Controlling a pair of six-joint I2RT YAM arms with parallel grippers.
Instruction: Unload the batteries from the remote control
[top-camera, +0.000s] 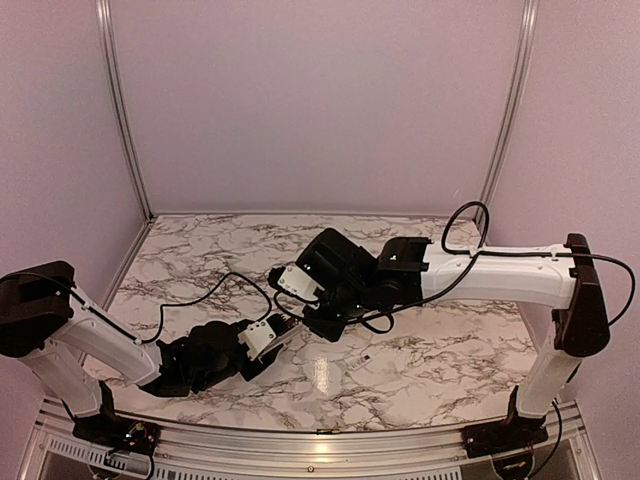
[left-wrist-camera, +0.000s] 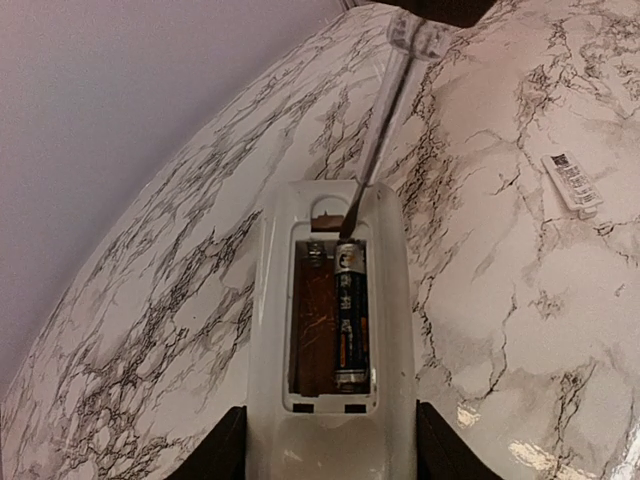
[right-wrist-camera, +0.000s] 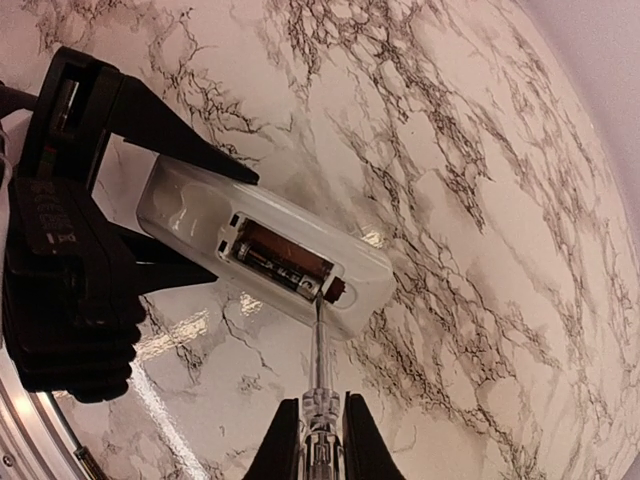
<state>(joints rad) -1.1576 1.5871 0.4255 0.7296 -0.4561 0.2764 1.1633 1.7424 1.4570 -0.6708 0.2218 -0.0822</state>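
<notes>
My left gripper is shut on the near end of the white remote control, back side up and its compartment open. One dark battery lies in the right slot; the left slot is bare brown. My right gripper is shut on a clear-handled screwdriver. Its thin grey tip touches the far end of the battery inside the remote. In the top view the two grippers meet at mid-table. No loose battery shows.
A small white cover with dark markings lies on the marble table right of the grippers; it also shows in the left wrist view. Pale walls close the table at the back and sides. A black cable trails over the left part.
</notes>
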